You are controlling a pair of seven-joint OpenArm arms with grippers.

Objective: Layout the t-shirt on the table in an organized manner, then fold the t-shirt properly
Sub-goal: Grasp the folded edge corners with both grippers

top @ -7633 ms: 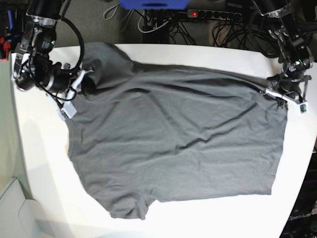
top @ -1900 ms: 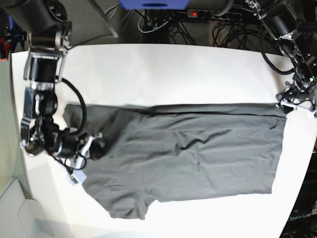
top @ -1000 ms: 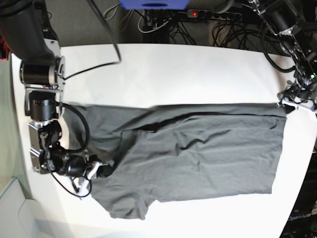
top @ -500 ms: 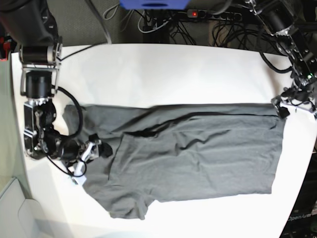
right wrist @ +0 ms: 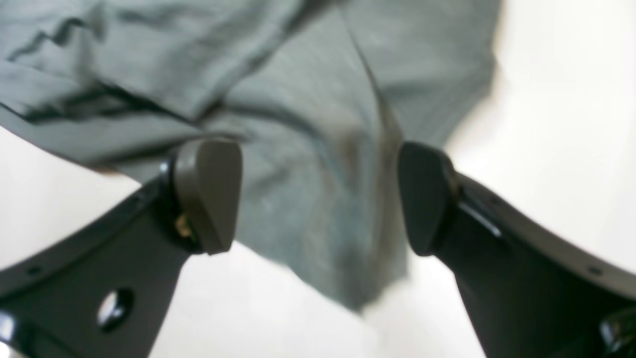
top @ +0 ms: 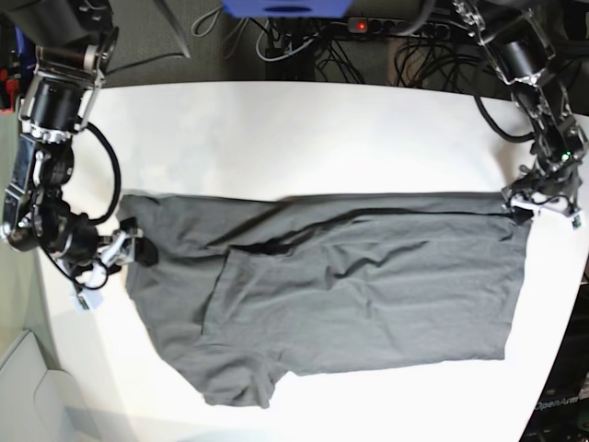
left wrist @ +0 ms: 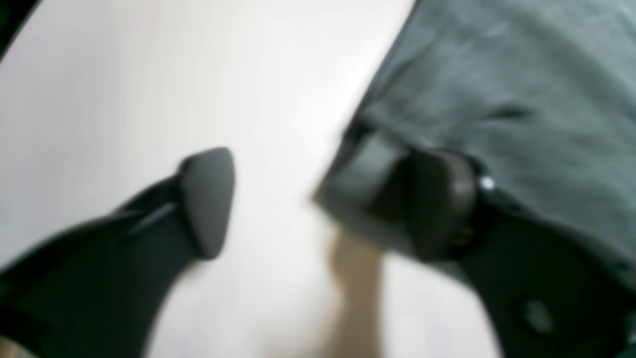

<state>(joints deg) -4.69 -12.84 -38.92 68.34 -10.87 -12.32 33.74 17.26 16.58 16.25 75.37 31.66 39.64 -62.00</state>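
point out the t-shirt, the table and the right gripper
t-shirt (top: 368,295), base view, middle of the folded body
table (top: 322,138), base view, bare top beyond the shirt
right gripper (right wrist: 318,199), right wrist view, gap between the open fingertips

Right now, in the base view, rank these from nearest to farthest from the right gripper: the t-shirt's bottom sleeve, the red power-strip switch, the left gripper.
Measured from the right gripper, at the view's left edge of the t-shirt:
1. Bottom sleeve, below it, near the front edge of the table.
2. Red power-strip switch, up behind the table.
3. Left gripper, across at the shirt's far right corner.
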